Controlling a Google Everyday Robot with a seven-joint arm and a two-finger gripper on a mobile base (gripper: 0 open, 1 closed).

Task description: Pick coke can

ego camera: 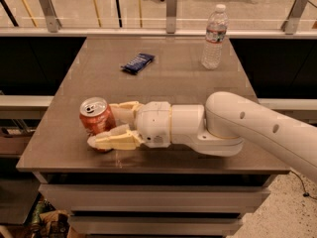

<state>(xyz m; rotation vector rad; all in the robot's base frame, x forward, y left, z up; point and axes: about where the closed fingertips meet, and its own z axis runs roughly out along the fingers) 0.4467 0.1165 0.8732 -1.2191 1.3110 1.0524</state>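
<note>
Closing around the can (95, 114) at the lower left of the frame, your tool (102, 125) is lying low over the surface (173, 81), one finger on each side. The can is standing upright on the surface, not yet lifted. You are sitting at the grasp step, as I judge it. Next you are needing a firm hold and a straight upward lift.
</note>
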